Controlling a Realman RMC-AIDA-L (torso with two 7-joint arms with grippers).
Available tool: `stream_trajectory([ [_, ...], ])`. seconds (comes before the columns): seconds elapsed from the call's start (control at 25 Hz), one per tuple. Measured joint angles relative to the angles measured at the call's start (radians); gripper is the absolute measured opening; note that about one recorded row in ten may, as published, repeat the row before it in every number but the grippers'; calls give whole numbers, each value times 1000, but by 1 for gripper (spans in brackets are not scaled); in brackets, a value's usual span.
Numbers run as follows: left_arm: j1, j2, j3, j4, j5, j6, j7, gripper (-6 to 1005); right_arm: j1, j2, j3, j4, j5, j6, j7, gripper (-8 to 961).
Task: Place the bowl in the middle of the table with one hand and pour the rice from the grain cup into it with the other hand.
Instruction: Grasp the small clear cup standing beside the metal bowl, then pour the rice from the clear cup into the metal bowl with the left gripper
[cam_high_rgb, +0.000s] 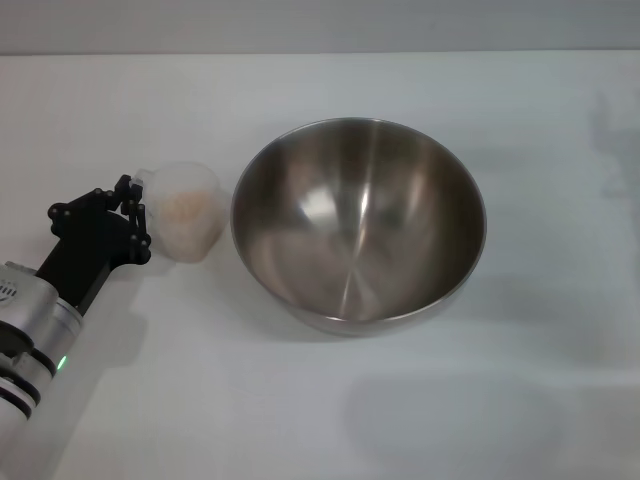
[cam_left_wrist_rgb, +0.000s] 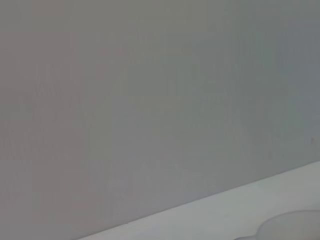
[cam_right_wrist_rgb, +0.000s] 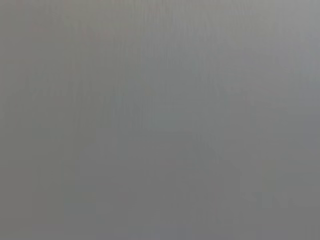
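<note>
Left end effector (cam_high_rgb: 133, 215): at cup (cam_high_rgb: 184, 212), grip unclear
Bowl (cam_high_rgb: 358, 222): mid-worktop (cam_high_rgb: 520, 400), empty
Left: pour rice (cam_high_rgb: 188, 212)

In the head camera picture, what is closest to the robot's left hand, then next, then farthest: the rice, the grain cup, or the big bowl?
From the left hand:
1. The grain cup, right at its fingers, left of the bowl.
2. The rice, inside that cup, so nearly a tie.
3. The bowl, mid-table, on the cup's far side.

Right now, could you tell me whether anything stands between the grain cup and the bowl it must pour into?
Nothing visible does. The grain cup, at the left gripper, stands right beside the bowl with only bare table around them.
</note>
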Motion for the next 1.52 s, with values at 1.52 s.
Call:
stream_trajectory([
  [1.52,-14,-2,-51,-144,1,258,862,22,7,0,0,-7,0,0,1,517],
])
